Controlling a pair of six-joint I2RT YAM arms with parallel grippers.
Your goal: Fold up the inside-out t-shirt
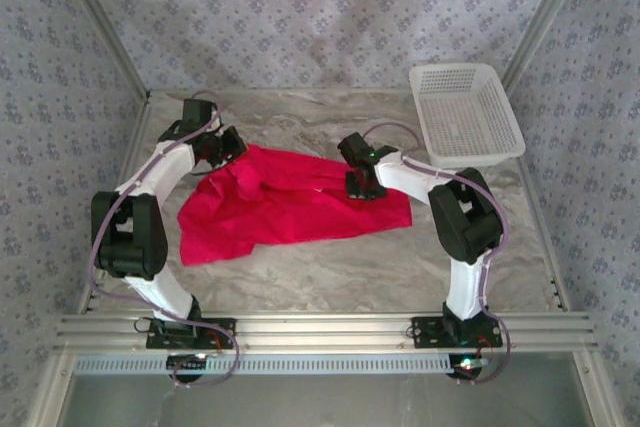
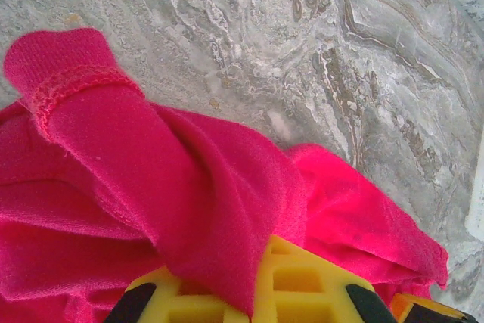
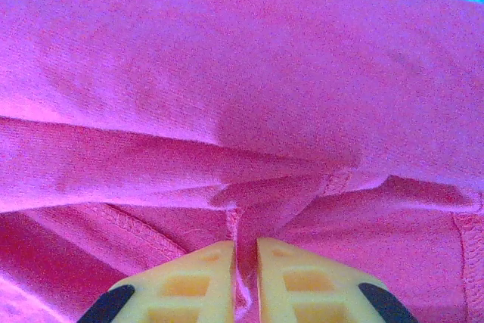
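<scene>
My left claw (image 2: 253, 285) is clenched on the inside-out t-shirt (image 1: 290, 207). A fold of red cloth rises out from between its yellow latticed fingers (image 2: 310, 285) and drapes over them. From above, this claw sits at the shirt's 10 o'clock corner. At 11 o'clock from my left wrist a sleeve end stands up, rounded, with a raised band of stitching across it.

My right claw (image 3: 246, 251) is all but closed. Only a thin slot shows between its two yellow fingers, and a narrow ridge of the cloth lies in that slot. From above, it is closing on the cloth in the shirt's right part. Near it the fabric is a fine knit with soft creases and exposed seams at 5 and 8 o'clock.

The shirt lies crumpled and spread across the middle of the worktop (image 1: 400, 277), a grey, marble-veined surface. A white mesh plastic basket (image 1: 465, 112), rectangular with flared walls, stands at 1 o'clock, apart from the shirt.
</scene>
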